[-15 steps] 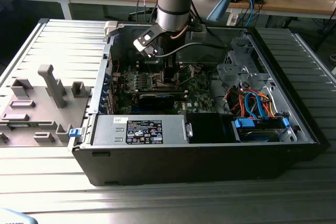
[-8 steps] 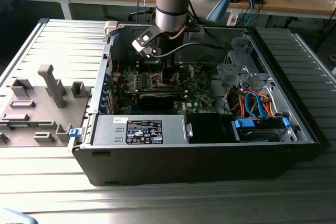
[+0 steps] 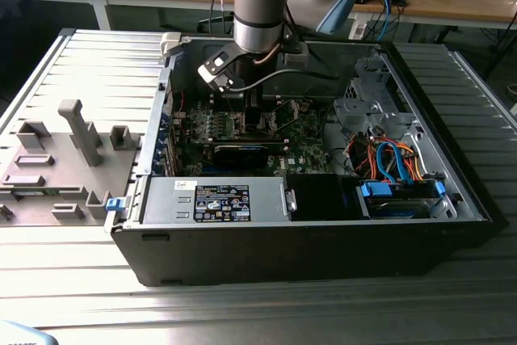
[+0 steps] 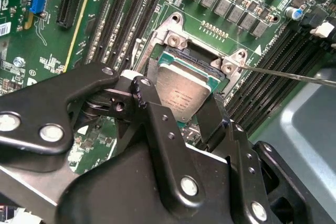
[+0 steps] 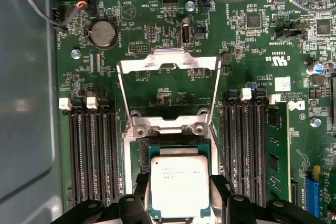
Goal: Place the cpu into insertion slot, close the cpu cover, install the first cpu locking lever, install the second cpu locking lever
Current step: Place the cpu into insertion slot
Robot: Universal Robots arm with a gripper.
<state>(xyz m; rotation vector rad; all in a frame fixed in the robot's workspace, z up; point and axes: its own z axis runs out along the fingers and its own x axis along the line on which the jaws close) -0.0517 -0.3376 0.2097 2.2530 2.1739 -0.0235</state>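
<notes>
- While the fingers (image 5: 233,205) pinch the chip (image 5: 179,187) by two opposite edges, it hangs over the socket (image 5: 143,153) on the green board (image 5: 157,19).
- The cover (image 5: 168,59) stands swung open beyond the socket.
- The computer case (image 3: 323,240) rests on a grey surface (image 3: 242,313).

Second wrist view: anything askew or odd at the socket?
The small silvery-grey square cpu, clamped by the black gripper, is not seated. It looks tilted over the metal-rimmed insertion slot, with dark socket exposed beyond one edge. The silvery frame-shaped cpu cover lies swung open. No damage visible.
</notes>
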